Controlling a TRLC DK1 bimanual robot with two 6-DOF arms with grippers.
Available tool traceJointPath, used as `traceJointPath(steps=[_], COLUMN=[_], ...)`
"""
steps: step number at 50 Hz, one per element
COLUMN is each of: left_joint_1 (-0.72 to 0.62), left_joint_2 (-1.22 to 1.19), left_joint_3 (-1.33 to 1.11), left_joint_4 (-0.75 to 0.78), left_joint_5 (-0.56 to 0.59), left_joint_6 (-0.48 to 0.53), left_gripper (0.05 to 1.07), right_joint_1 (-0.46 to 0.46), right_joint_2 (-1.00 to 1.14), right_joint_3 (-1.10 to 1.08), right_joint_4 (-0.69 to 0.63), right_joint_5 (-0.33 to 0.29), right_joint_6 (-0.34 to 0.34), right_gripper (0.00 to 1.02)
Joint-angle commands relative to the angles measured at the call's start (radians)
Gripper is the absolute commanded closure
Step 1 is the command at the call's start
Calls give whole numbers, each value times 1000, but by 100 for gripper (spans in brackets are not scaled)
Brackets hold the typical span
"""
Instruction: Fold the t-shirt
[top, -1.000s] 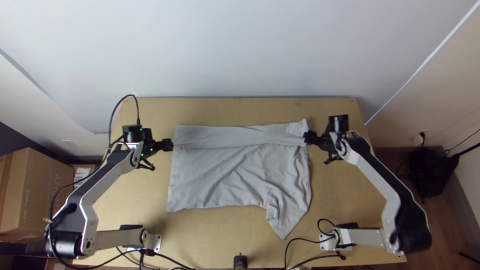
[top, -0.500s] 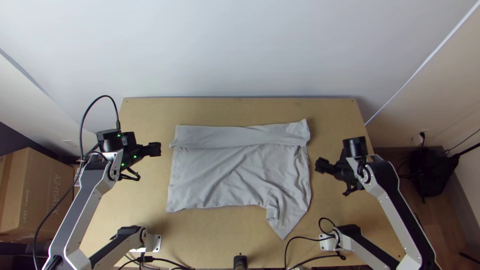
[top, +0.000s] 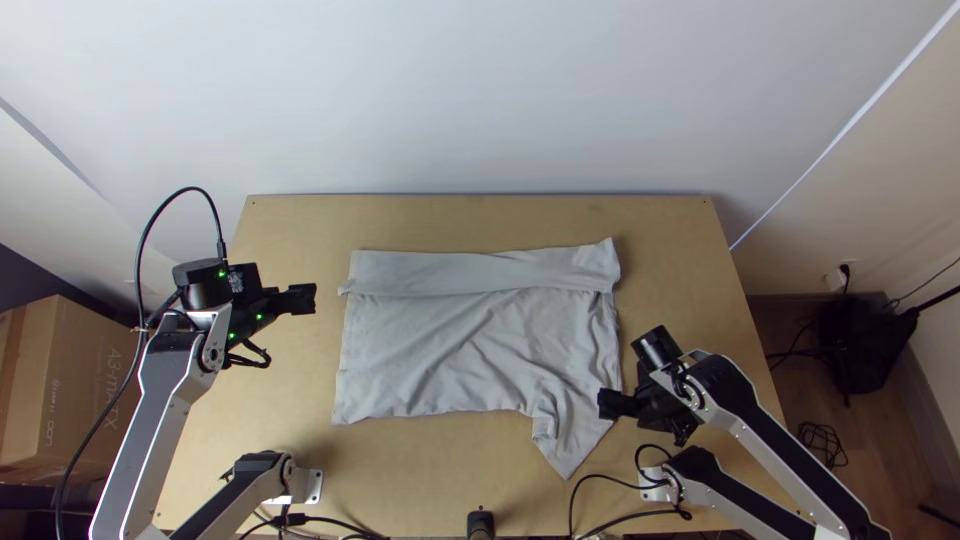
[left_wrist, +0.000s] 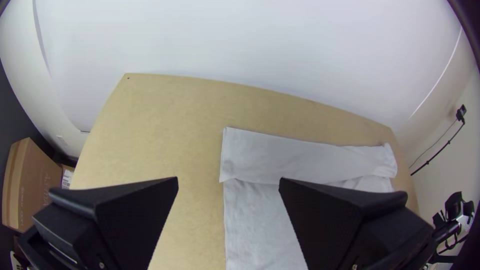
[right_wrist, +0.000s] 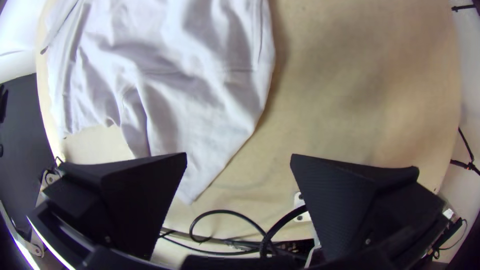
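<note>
While both grippers are unloaded, the t-shirt (top: 450, 350) is laid out on the tabletop (top: 430, 460), roughly mid-table. Its far edge is folded over toward the near side as a long band (top: 430, 272) running the full width. Rest of the cloth is spread, with diagonal wrinkles through the middle and right part. Near right part runs out to a pointed corner (top: 567, 465) toward the near table edge, small bunched fold (top: 545, 425) just beside it.

Left gripper (top: 303, 298): off the shirt's left side, apart from it, roughly level with the band's near edge. Fingers (left_wrist: 142, 210) wide open, nothing between them.

Right gripper (top: 607, 403): at the shirt's right side, tips over the cloth edge in the top view, near the pointed corner. Fingers (right_wrist: 142, 195) also wide open, no cloth pinched. Can't tell how high the tips sit above the fabric.

Black cable (right_wrist: 227, 212) loops by the near table edge, close to the pointed corner. Cardboard box (top: 75, 390) sits beyond the table's left side.
</note>
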Motion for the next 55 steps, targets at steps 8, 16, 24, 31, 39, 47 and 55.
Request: traceJointPath(steps=[8, 16, 24, 31, 39, 47, 55], left_joint_1=[-5, -5, -3, -3, 3, -6, -80], left_joint_2=[-25, -26, -20, -16, -11, -8, 12], left_joint_3=[13, 10, 12, 18, 22, 29, 47], left_joint_4=[-10, -12, -10, -9, -9, -38, -231], left_joint_5=[9, 8, 8, 8, 8, 9, 9], left_joint_6=[-18, -19, -18, -15, -4, 33, 171], left_gripper=[11, 11, 11, 11, 11, 11, 11], right_joint_1=[79, 122, 125, 144, 183, 210, 217], right_joint_2=[88, 174, 256, 328, 358, 372, 384], right_joint_3=[-66, -72, -66, -60, -57, -63, -63], right_joint_4=[22, 38, 87, 110, 120, 158, 175], right_joint_5=[-101, -137, -147, -163, -172, -170, -170], right_joint_6=[5, -24, -65, -73, -84, -98, -119], right_gripper=[16, 16, 38, 40, 49, 71, 92])
